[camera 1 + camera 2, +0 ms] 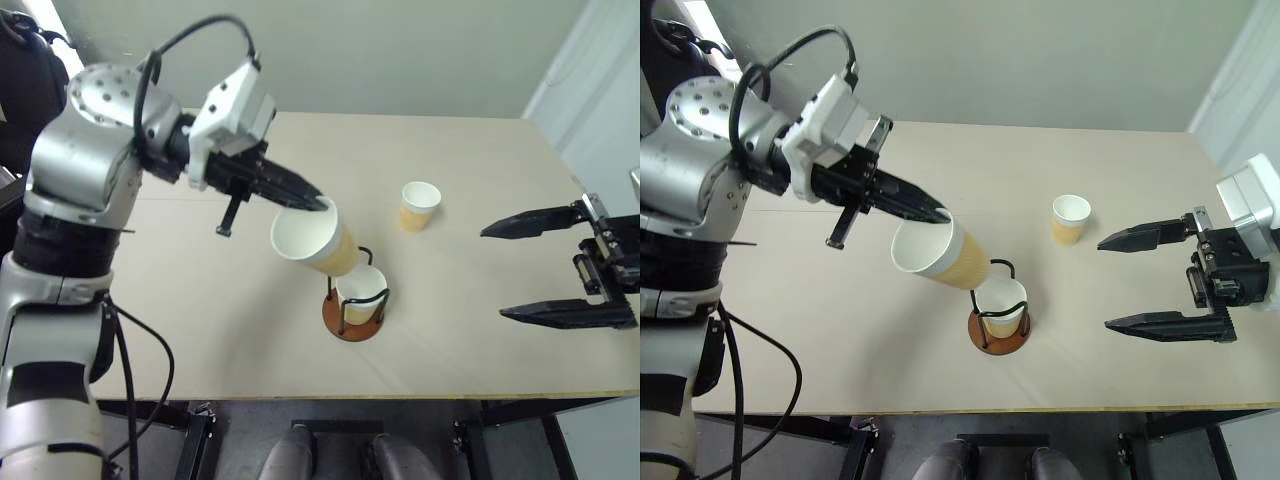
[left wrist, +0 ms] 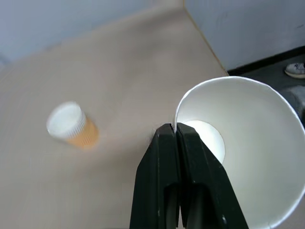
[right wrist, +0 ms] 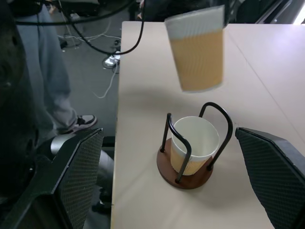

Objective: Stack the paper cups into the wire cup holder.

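My left gripper [image 1: 318, 205] is shut on the rim of a tan paper cup [image 1: 312, 240], which hangs tilted in the air just above and left of the wire cup holder [image 1: 355, 305]. The wire cup holder stands near the table's front middle on a reddish-brown disc, with another paper cup [image 1: 362, 290] upright inside its black loops. A third paper cup [image 1: 419, 205] stands upright on the table farther back and right. My right gripper [image 1: 540, 270] hovers open at the right, apart from everything. In the left wrist view the fingers [image 2: 167, 157] pinch the held cup's wall [image 2: 238, 152].
The beige table [image 1: 200, 300] has its front edge close below the holder and its right edge near my right gripper. A person's leg and shoe [image 3: 71, 119] stand beyond the table's front edge in the right wrist view, with cables on the floor.
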